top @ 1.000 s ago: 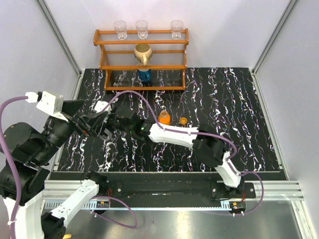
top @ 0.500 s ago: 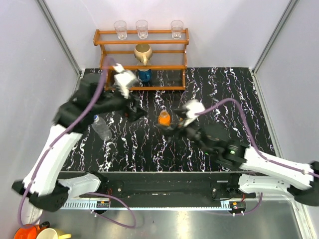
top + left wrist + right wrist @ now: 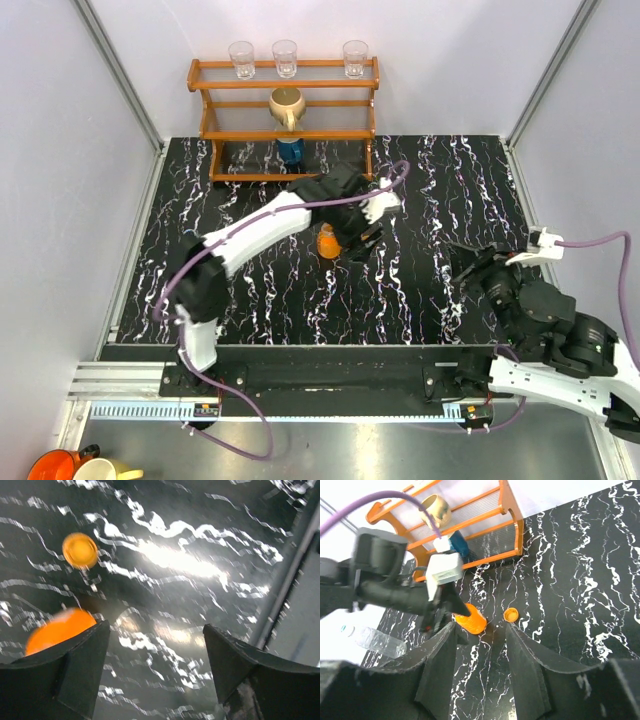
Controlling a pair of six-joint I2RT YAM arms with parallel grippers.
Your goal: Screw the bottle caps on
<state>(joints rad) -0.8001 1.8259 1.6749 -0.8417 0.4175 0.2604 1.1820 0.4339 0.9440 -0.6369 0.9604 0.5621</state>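
Loose caps in view: 1, the orange cap (image 3: 510,614), lying on the bench (image 3: 450,200) just beside the 1 orange bottle (image 3: 470,621). 1 clear bottle (image 3: 376,639) lies on its side, well apart from them. Your left fingers (image 3: 75,675) are spread wide near the orange bottle, holding nothing. Your right fingers (image 3: 437,670) stand apart with a narrower gap, also empty. 3 glasses (image 3: 285,57) sit atop the shelf (image 3: 330,135).

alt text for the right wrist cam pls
A small orange bottle sits on the black marbled table, its orange cap loose beside it and the left gripper close by. The open fingers of the right gripper frame the foreground; a wooden rack stands behind.
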